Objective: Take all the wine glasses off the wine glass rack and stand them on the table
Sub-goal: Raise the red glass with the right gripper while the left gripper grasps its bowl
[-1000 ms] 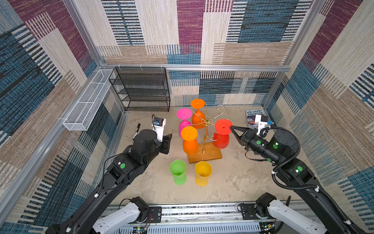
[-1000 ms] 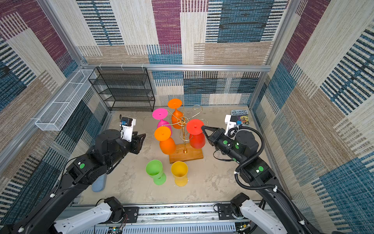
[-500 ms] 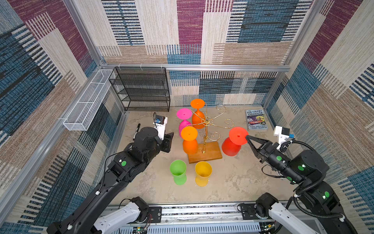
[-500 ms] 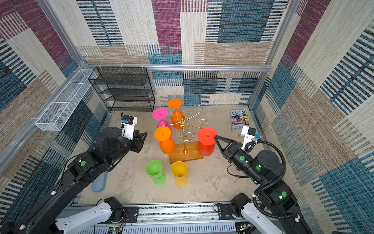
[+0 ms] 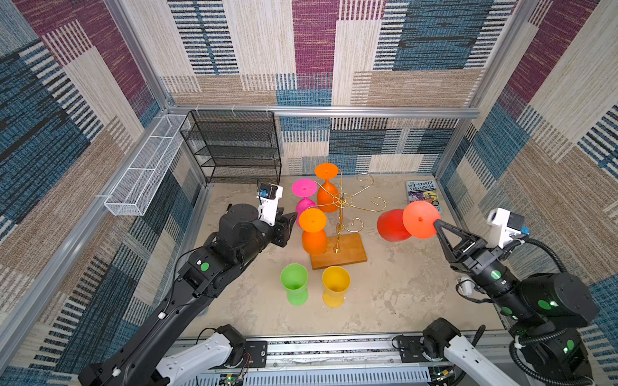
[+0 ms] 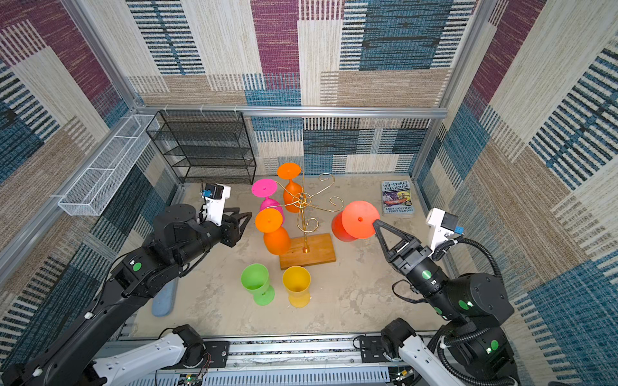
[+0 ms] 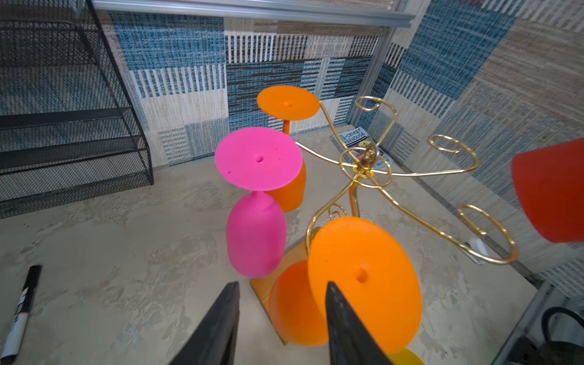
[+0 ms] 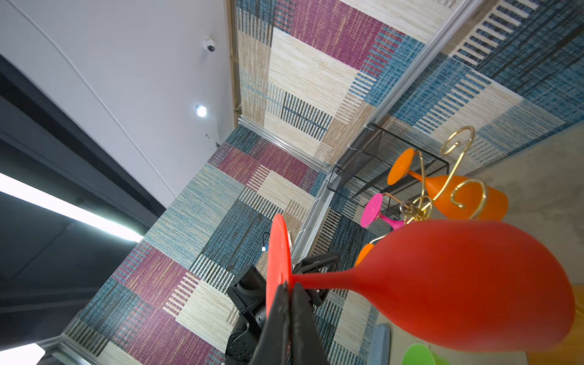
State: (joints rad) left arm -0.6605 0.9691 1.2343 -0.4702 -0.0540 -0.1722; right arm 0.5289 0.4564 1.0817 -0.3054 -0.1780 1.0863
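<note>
The right gripper [image 5: 435, 223] is clamping the red wine glass [image 5: 392, 228], stem hiding behind its foot from above; left gripper [image 7: 281, 286] gaping empty.

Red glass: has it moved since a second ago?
Yes. The red glass, in the right gripper, has moved right, off the gold rack, toward the book.

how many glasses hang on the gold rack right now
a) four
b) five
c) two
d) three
d: the near orange glass, the far orange glass and the pink glass hang on the wine glass rack, while the red wine glass is clear of it, its foot pinched in the right gripper.
</note>
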